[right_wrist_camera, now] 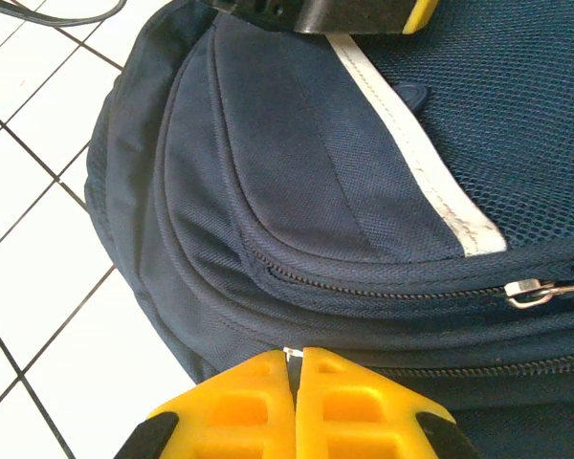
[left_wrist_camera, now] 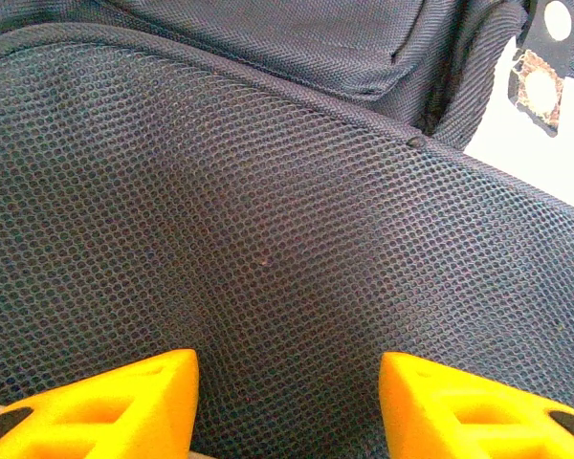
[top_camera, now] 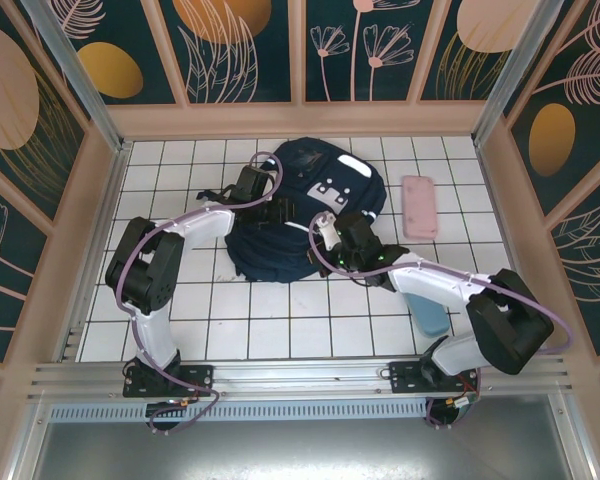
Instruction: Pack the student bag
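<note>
The right claw [right_wrist_camera: 295, 359] was pressed together at the zipper [right_wrist_camera: 383, 292] of the student bag [top_camera: 270, 250], which lay at 12 o'clock. The left claw [left_wrist_camera: 287, 368] was spread over its mesh [left_wrist_camera: 268, 239]. We feared that a thin pinch could slip off.

White arms [top_camera: 205, 225], black joints [top_camera: 145, 265], purple cables [top_camera: 264, 157] — yellow claw fingers [right_wrist_camera: 249, 411].

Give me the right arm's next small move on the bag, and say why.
Probably draw the right gripper slowly along the lower zipper line of the student bag. Its jaws are shut at that seam with a small bright bit at their tips, perhaps a pull tab, and the zippers look closed. The left gripper, jaws apart, sits over the mesh panel.
</note>
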Tool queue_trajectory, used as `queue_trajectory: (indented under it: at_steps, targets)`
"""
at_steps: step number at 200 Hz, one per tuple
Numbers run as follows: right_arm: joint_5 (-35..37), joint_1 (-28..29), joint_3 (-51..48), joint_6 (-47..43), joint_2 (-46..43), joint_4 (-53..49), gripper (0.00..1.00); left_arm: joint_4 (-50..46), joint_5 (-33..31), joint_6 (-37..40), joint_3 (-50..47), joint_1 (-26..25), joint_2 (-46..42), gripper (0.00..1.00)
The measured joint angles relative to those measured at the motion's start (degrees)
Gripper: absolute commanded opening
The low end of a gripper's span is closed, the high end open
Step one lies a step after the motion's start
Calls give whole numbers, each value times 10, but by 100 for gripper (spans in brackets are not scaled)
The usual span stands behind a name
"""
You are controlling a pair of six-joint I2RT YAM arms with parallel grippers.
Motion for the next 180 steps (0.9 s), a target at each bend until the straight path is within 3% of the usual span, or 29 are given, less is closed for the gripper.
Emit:
queue_trajectory:
  at_steps: [40, 63, 74, 79, 110, 150, 180]
  targets:
    - [3, 22, -31, -17, -12, 25, 0, -1, 1, -9, 0, 0, 1, 48]
    - [-4, 22, -36, -9, -29, 26, 15, -3, -2, -13, 1, -3, 1, 49]
    - [-18, 22, -37, 0, -42, 27, 39, -4, -4, -16, 1, -5, 0, 53]
    - [-27, 22, -38, 11, -52, 26, 45, -5, -4, -18, 1, -5, -2, 55]
    - [-39, 1, -42, 66, -104, 26, 58, -12, -19, -37, -5, -13, -33, 58]
    - [-21, -104, -41, 237, -109, 13, 59, -34, -78, -90, -48, -48, -140, 60]
    - [-37, -127, -20, 362, -45, -13, 51, -37, -104, -143, -101, -95, -201, 59]
